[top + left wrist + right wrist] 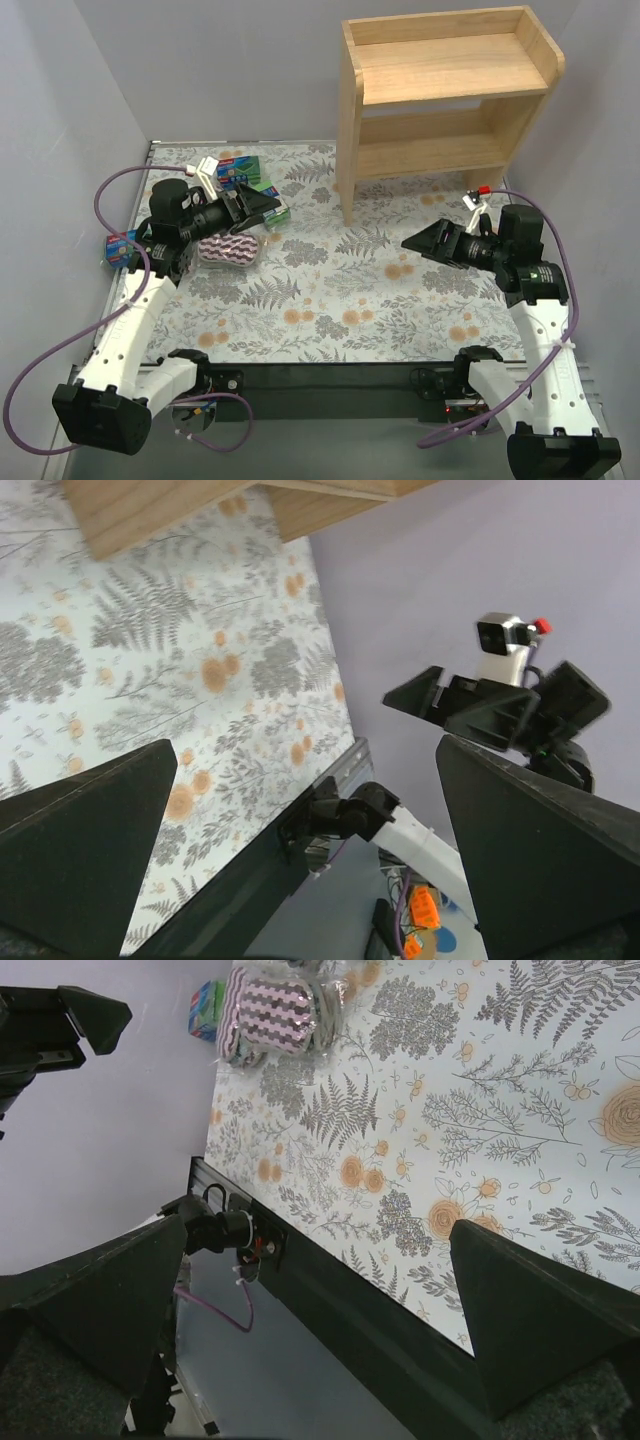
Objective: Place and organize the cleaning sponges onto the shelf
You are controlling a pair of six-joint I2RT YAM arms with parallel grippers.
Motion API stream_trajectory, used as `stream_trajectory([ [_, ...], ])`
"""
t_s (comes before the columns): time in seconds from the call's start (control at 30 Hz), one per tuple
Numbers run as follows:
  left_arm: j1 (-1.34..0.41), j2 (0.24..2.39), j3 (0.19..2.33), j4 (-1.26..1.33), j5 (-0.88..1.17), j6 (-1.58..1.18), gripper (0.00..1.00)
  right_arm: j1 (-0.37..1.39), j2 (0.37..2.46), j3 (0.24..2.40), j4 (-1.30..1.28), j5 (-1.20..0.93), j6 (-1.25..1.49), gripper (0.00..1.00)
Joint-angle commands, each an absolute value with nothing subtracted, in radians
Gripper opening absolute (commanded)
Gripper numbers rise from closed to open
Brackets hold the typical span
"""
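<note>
Left of the shelf [450, 95], striped sponge pads [228, 250] look soft, light, maybe plastic-wrapped; pinch mid-pad. Spread, empty: left gripper [262, 212], right gripper [420, 240].

The shelf [450, 65] is pale wood; the pad [228, 250] has maroon-and-white stripes (wavy); the packs [240, 172] are green; the cloth [330, 290] shows grey ferns, orange flowers.

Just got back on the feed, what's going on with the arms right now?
Neither arm is holding anything. The left gripper is open beside the sponge pile at the table's left, where a striped oval pad and green sponge packs lie. The right gripper is open too, above the floral mat near the middle. No sponges show on the wooden shelf yet.
</note>
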State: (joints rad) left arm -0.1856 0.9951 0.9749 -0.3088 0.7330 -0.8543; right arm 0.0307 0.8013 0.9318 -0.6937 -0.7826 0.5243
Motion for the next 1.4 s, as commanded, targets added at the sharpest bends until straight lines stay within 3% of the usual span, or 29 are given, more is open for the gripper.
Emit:
stream_trajectory([
  [0.0, -0.189, 1.021, 1.04, -0.516, 0.598, -0.778, 0.98, 0.06, 0.808, 0.926, -0.675, -0.801, 0.471, 0.99],
  [0.13, -0.189, 1.084, 1.121, -0.727, 0.365, -0.704, 0.98, 0.205, 0.857, 0.954, -0.676, -0.657, 0.468, 0.99],
  [0.27, -0.19, 1.118, 1.106, -0.805, 0.23, -0.686, 0.96, 0.534, 0.96, 1.014, -0.67, -0.381, 0.509, 0.99],
  [0.53, -0.189, 1.15, 0.986, -0.761, 0.08, -0.71, 0.9, 0.776, 1.092, 1.068, -0.637, -0.212, 0.558, 0.99],
  [0.73, -0.167, 1.235, 1.011, -0.79, -0.147, -0.69, 0.82, 0.827, 1.104, 1.051, -0.632, -0.16, 0.575, 0.99],
  [0.97, -0.022, 1.33, 1.028, -0.681, -0.143, -0.49, 0.65, 0.844, 1.072, 1.012, -0.629, -0.143, 0.58, 0.98],
  [1.2, -0.012, 1.422, 1.012, -0.575, -0.098, -0.309, 0.49, 0.845, 1.043, 0.968, -0.614, -0.15, 0.592, 0.98],
  [1.37, -0.008, 1.465, 0.993, -0.509, -0.141, -0.295, 0.47, 0.845, 1.04, 0.965, -0.612, -0.152, 0.592, 0.99],
])
